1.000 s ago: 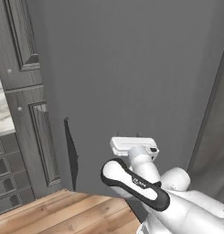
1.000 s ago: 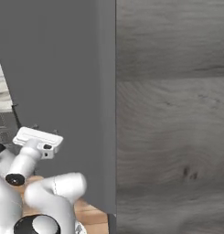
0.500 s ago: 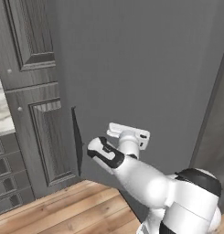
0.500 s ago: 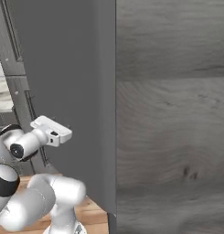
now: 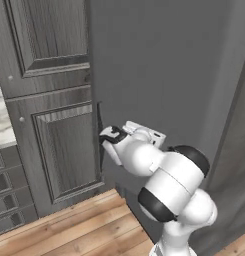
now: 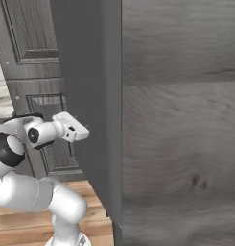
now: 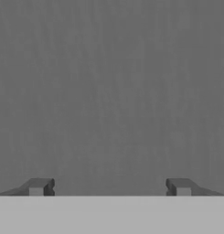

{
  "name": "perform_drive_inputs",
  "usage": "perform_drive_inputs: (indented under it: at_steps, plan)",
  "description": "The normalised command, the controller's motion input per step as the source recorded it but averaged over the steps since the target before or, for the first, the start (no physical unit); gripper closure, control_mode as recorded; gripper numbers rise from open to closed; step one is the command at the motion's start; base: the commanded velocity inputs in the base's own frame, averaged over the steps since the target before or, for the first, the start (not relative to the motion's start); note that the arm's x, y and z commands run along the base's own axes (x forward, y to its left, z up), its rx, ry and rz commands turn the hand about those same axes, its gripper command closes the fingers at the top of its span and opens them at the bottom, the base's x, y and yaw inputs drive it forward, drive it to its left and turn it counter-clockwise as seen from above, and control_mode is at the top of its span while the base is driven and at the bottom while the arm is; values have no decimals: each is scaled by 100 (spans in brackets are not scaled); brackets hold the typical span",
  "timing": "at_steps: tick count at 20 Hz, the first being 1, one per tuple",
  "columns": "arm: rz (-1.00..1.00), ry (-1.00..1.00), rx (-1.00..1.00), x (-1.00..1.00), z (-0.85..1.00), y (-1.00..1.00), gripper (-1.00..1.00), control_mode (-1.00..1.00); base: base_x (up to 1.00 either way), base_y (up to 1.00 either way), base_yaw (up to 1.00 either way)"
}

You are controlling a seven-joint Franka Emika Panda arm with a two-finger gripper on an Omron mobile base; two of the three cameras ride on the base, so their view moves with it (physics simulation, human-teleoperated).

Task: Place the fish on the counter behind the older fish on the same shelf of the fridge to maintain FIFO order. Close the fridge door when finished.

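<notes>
Since earlier frame, arm swung left; two-finger gripper (image 7: 109, 186) spread wide, empty, facing tall flat dark grey fridge door (image 5: 159, 70). Panelled grey wood cabinet doors (image 5: 49, 100) left; wood plank floor (image 5: 79, 227).

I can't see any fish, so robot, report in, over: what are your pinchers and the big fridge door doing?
Gripper open, empty, facing flat dark grey fridge door. Black handle by wrist. Fish unseen. Panelled grey wood cabinet left of the door.

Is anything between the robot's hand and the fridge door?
Nothing visible. The open gripper faces the plain grey fridge door up close, with only empty space between its fingertips and the panel.
</notes>
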Motion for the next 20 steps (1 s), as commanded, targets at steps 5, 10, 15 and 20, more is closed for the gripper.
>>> perform_drive_inputs:
  at_steps: [5,10,15,20]
  plan:
    - [-34,0,0,61,0,-10,-100,-100,0,0,0]
    - [-33,0,0,49,0,-19,-100,-100,0,0,0]
    - [-34,0,0,28,-1,-42,-100,-100,0,0,0]
    - [-33,0,0,21,0,-43,-100,-100,0,0,0]
